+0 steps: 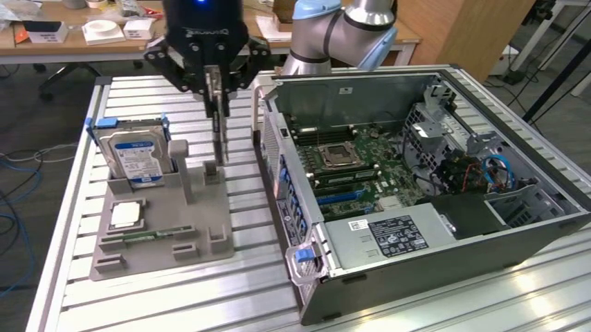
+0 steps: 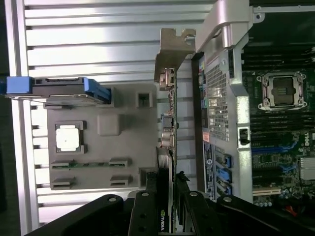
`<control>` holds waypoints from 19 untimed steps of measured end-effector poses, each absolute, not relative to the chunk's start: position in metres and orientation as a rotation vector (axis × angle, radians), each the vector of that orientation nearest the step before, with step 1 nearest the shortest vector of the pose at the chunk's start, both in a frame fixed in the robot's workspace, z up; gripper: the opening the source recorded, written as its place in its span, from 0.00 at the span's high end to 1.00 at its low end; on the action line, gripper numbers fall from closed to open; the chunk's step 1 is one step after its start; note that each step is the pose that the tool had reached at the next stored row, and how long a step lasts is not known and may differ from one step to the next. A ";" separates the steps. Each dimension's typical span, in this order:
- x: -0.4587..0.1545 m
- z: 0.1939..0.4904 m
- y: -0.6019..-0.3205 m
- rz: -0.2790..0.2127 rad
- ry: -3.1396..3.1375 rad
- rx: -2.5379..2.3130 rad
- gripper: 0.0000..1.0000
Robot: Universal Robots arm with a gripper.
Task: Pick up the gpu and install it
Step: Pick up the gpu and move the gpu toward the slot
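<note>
The gpu (image 1: 220, 138) is a thin dark card seen edge-on, hanging upright under my gripper (image 1: 217, 104). Its lower end is in the air, clear of the grey fixture (image 1: 185, 228). In the wrist view the gpu (image 2: 170, 128) runs between my black fingers (image 2: 147, 211), with its metal bracket (image 2: 173, 51) at the far end. My gripper (image 2: 169, 209) is shut on the card. The open computer case (image 1: 277, 159) stands just to the exterior view's right, with its motherboard (image 1: 360, 162) exposed.
The fixture holds an upright hard drive (image 1: 135, 155) with a blue-white label, a processor chip (image 1: 126, 214) and a green memory stick (image 1: 148, 235). The case's side wall (image 2: 224, 98) lies close beside the card. Everything rests on a slatted aluminium table (image 1: 185, 297).
</note>
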State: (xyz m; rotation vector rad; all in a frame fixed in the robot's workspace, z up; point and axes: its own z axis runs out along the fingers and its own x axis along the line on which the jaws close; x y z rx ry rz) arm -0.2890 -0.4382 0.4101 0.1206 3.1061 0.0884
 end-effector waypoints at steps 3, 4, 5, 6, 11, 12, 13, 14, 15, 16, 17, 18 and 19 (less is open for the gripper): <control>-0.275 0.410 -0.438 0.088 3.106 0.121 0.74; -0.271 0.410 -0.438 0.088 3.106 0.121 0.74; -0.266 0.409 -0.438 0.088 3.106 0.121 0.74; -0.262 0.409 -0.437 0.088 3.106 0.121 0.74; -0.239 0.409 -0.437 0.089 3.106 0.120 0.74; -0.235 0.409 -0.437 0.088 3.106 0.120 0.74; -0.230 0.409 -0.436 0.088 3.106 0.121 0.74; -0.225 0.409 -0.436 0.088 3.106 0.121 0.74; -0.221 0.409 -0.436 0.088 3.106 0.121 0.74; -0.216 0.409 -0.436 0.089 3.106 0.120 0.74; -0.212 0.409 -0.436 0.089 3.106 0.120 0.74; -0.210 0.409 -0.435 0.088 3.107 0.121 0.74; -0.210 0.411 -0.434 0.088 3.106 0.121 0.74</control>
